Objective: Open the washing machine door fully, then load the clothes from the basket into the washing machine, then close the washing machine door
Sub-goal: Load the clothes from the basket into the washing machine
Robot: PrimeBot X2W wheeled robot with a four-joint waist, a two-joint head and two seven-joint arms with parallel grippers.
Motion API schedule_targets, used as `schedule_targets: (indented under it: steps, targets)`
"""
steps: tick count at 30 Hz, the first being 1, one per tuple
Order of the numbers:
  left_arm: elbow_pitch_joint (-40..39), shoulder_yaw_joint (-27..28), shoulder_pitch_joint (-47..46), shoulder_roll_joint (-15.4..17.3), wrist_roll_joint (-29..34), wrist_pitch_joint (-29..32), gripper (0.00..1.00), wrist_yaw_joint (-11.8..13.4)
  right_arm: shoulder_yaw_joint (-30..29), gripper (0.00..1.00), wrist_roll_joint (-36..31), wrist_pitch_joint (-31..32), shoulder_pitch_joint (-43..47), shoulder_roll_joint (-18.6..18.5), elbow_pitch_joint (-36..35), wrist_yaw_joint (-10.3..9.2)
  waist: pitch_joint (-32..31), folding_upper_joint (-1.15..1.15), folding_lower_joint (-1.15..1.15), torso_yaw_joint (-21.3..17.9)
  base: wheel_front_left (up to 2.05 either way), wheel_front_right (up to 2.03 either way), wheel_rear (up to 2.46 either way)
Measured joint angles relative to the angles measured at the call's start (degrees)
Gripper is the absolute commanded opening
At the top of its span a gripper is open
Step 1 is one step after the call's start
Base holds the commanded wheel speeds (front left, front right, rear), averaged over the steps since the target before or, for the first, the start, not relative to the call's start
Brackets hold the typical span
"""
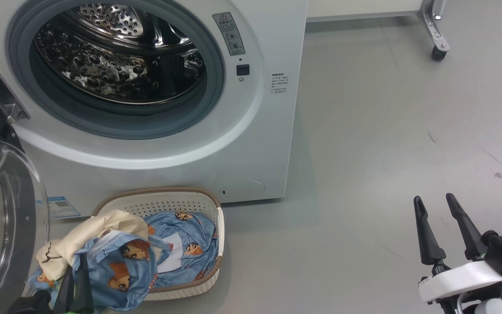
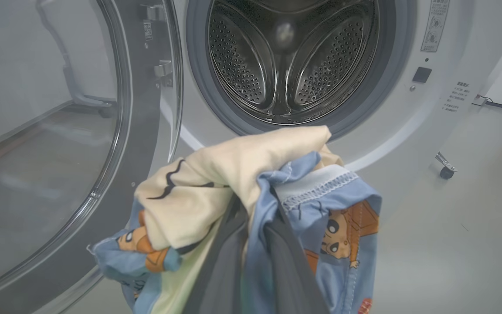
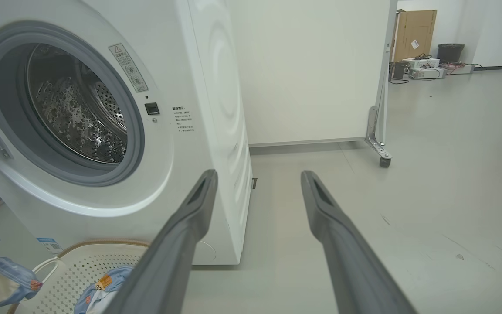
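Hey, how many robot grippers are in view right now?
2. The left gripper is at the head view's lower left, shut on the clothes by the basket. The right gripper is at the lower right, open above the floor.

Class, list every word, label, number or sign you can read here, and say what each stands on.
Nothing reads clearly enough to quote.
Grey warning sticker with a triangle sign, on the washing machine front: too small.
Printed text block further right on that front: blurred.
Blue label low on the front: too small.
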Motion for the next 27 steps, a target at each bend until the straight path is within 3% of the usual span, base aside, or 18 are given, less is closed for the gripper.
schedule_targets:
  steps: [27]
  targets:
    - [-7.7, -2.4, 7.0, 0.1, 0.0, 0.0, 0.0, 1.6, -0.2, 1.0, 0.0, 0.0, 4.1, -0.3, -0.9, 0.0, -4.8, 0.0, 0.0, 0.0, 0.0, 0.0, 0.0]
